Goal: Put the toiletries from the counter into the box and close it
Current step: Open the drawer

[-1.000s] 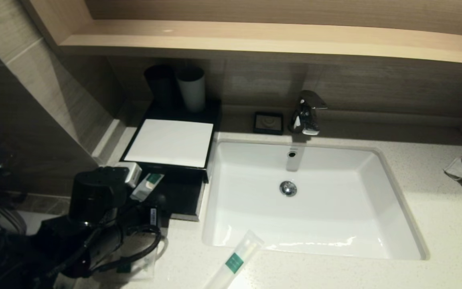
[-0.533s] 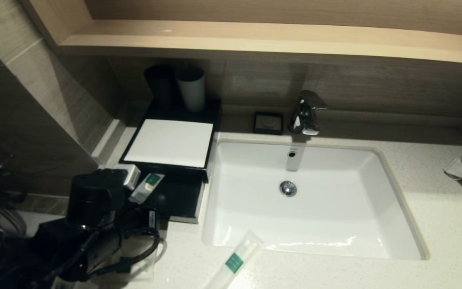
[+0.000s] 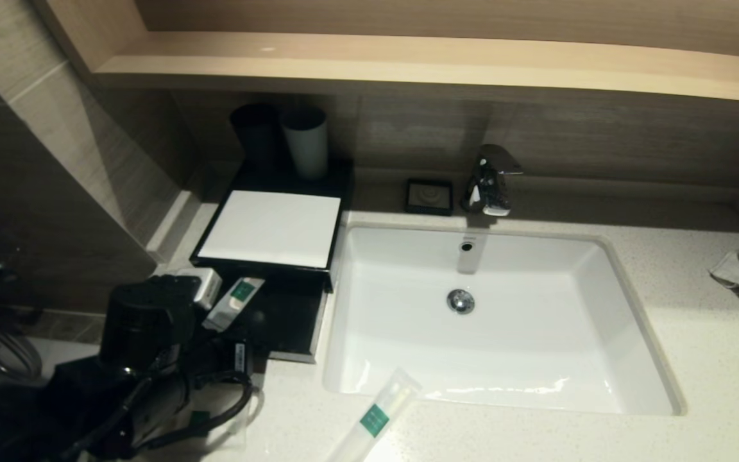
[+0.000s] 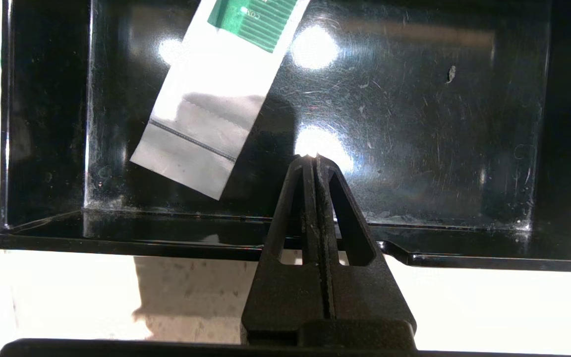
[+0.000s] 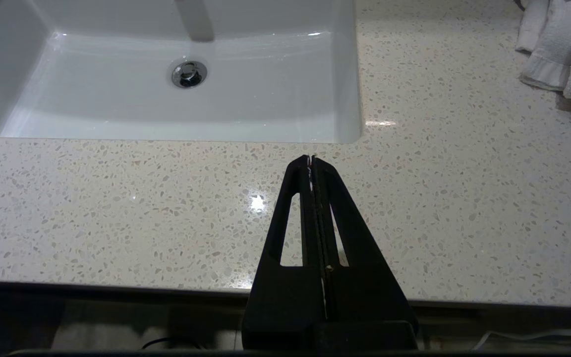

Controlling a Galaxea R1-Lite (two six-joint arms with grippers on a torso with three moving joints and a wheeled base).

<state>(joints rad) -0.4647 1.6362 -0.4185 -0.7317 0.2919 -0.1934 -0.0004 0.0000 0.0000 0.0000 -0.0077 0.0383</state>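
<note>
**Left gripper pressed shut at the open box**

Head view: the black box [image 3: 292,308] sits on the worktop [image 3: 684,359] left of the sink [image 3: 498,321], its drawer pulled out from under the white top. One packet [image 3: 236,300] lies inside; a tube [image 3: 379,417] lies on the worktop near the sink.

Left wrist view: the left gripper [image 4: 314,158] is pinched together, holding nothing, over the box's front edge beside the packet [image 4: 216,94].

Right wrist view: the right gripper [image 5: 311,159] is closed and empty above the worktop [image 5: 117,208], near a towel [image 5: 563,44].
</note>
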